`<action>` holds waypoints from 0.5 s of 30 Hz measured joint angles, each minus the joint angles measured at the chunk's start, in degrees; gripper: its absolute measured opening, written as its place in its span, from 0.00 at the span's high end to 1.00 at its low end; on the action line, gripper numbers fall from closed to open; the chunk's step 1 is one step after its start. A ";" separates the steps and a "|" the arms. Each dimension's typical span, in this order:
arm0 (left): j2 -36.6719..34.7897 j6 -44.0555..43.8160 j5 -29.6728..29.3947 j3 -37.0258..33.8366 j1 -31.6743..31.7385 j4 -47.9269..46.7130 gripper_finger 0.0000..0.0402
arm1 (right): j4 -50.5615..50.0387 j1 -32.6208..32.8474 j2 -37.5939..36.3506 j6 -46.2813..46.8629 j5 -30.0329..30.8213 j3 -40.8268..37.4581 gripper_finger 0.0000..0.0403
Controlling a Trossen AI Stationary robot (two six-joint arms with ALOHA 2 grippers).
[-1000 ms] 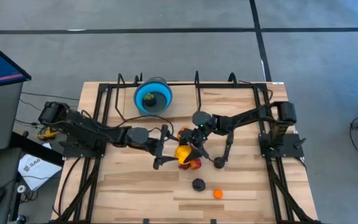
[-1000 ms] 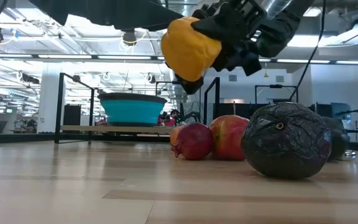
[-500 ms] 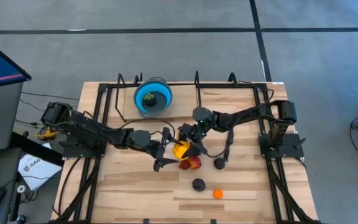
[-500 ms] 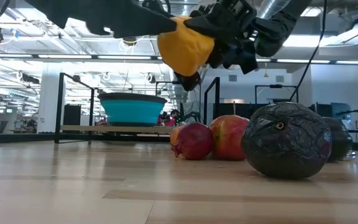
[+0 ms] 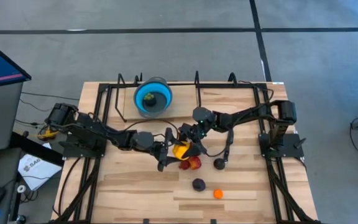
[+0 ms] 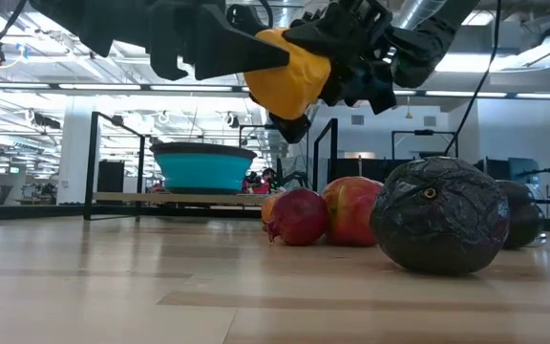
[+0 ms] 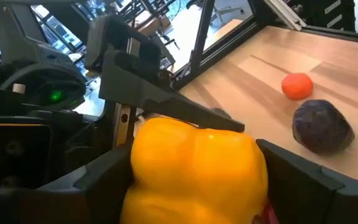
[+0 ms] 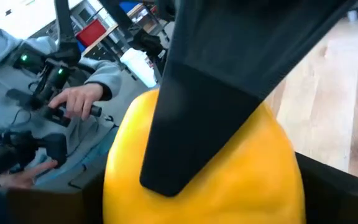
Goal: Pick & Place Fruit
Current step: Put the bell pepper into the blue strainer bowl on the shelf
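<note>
Yellow fruit [image 6: 285, 76] being held aloft mid-surface, clamped by right end effector [image 5: 188, 142]. Left end effector [image 5: 165, 149], fingers spread, being positioned just beside fruit on side away from right arm, apparently for handover.

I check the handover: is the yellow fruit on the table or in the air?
In the air: the yellow fruit hangs above the table, held by the right claw.
</note>
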 joint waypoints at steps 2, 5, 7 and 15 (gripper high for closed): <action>-0.08 -0.09 0.02 0.00 -0.02 -0.22 0.30 | 0.38 -0.07 -0.04 0.74 0.01 0.17 0.16; -0.06 -0.26 0.09 -0.11 -0.07 -0.86 0.31 | 0.24 -0.30 -0.14 0.74 -0.03 0.22 0.13; -0.06 -1.22 0.08 -0.11 -0.17 -0.86 0.31 | -0.10 -0.68 -0.13 0.74 -0.82 0.22 0.11; -0.93 -11.32 3.08 -0.09 -1.97 -8.32 0.31 | -18.29 -3.74 -4.48 -5.22 -0.96 0.12 0.12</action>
